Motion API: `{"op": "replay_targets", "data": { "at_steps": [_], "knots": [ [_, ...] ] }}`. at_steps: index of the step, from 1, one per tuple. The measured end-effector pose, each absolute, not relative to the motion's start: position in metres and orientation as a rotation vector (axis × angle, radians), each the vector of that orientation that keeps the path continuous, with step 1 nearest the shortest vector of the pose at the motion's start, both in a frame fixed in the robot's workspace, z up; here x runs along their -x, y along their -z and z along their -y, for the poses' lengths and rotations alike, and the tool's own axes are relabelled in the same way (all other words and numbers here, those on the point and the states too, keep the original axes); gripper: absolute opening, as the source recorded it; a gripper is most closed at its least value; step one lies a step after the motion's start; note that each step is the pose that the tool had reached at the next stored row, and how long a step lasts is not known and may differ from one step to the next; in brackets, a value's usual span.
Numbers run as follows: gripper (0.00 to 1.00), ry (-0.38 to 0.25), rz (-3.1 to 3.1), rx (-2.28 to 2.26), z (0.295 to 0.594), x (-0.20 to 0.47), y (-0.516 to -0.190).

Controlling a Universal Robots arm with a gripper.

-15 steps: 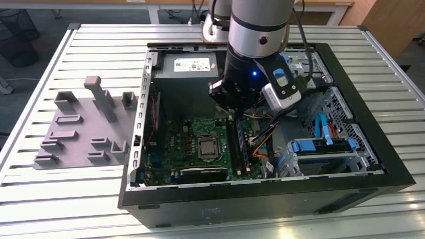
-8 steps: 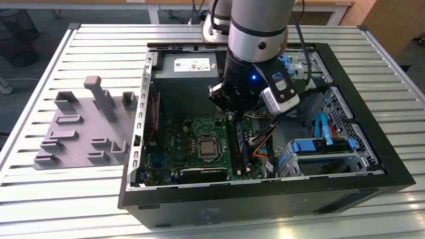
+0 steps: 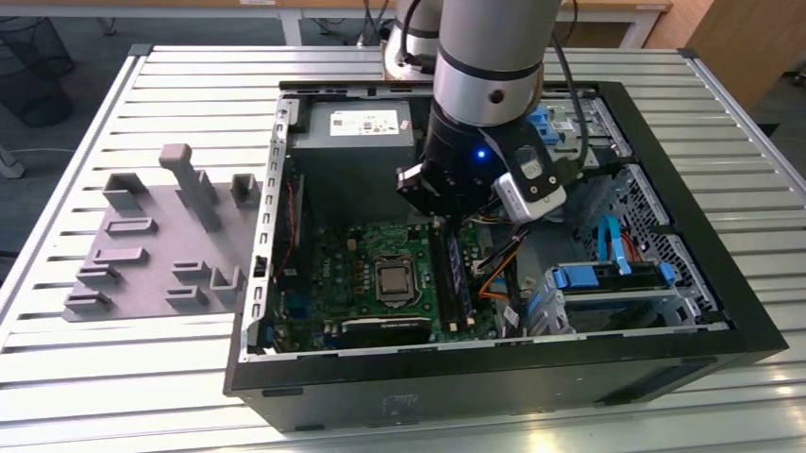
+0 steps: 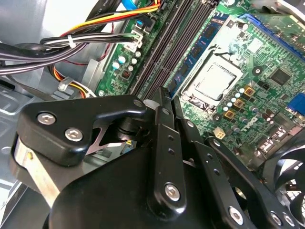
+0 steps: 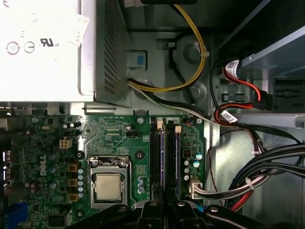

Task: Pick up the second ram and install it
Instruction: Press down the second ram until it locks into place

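Now my hand hangs over the slots; whether it's clamped I cannot tell. In the exterior view the ram stands on edge at 3 o'clock of the processor. Likely light, stiff, brittle: grip its long edges, not the chips.

Even, bright overhead light washes the slatted table in the exterior view, with soft glare near its front edge. The computer case sits darker inside, shaded by the arm. In the first wrist view the power supply blows out pale. In the second wrist view the gripper linkage looms close, glossy and slightly soft.
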State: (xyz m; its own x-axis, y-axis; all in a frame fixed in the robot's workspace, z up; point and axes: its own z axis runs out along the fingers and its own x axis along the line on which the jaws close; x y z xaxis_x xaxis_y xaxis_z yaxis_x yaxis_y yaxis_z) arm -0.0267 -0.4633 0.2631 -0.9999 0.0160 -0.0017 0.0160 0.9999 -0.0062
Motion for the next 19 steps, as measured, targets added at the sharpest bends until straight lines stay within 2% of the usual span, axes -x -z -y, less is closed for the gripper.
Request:
{"op": "replay_targets", "data": {
  "at_steps": [19],
  "knots": [
    [0.14,0.010,-3.140,-0.027,0.4675,0.0266,-0.2559]
  ]
}}
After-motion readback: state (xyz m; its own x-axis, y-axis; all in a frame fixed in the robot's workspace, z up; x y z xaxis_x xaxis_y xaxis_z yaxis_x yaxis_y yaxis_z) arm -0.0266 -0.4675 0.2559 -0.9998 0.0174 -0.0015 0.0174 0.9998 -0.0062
